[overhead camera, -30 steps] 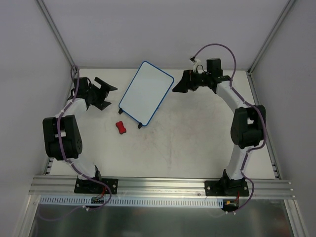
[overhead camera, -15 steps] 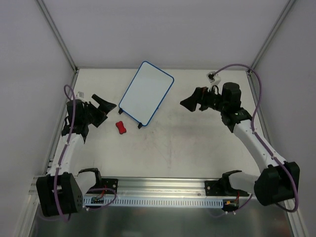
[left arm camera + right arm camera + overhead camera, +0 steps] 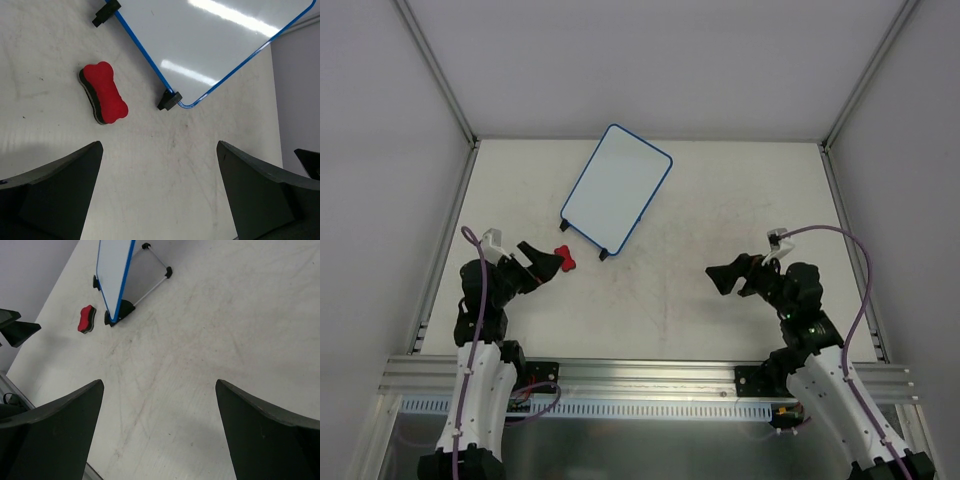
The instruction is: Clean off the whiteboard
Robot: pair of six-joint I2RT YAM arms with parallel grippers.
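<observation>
The whiteboard (image 3: 616,188), white with a thin blue frame and black feet, stands tilted at the back left of the table; its face shows no marks. It also shows in the left wrist view (image 3: 210,45) and edge-on in the right wrist view (image 3: 114,275). The red bone-shaped eraser (image 3: 566,253) lies on the table just in front of the board's near left foot (image 3: 104,93) (image 3: 86,319). My left gripper (image 3: 545,263) is open and empty, just short of the eraser (image 3: 160,192). My right gripper (image 3: 728,278) is open and empty over bare table at the right (image 3: 160,432).
The table (image 3: 680,290) is a scuffed off-white surface enclosed by grey walls. An aluminium rail (image 3: 650,372) runs along the near edge at the arm bases. The board's wire stand (image 3: 155,270) sticks out behind it.
Both arms have drawn back from the far side of the table toward the near edge. The left gripper now sits beside the eraser. The board and eraser have not moved.
</observation>
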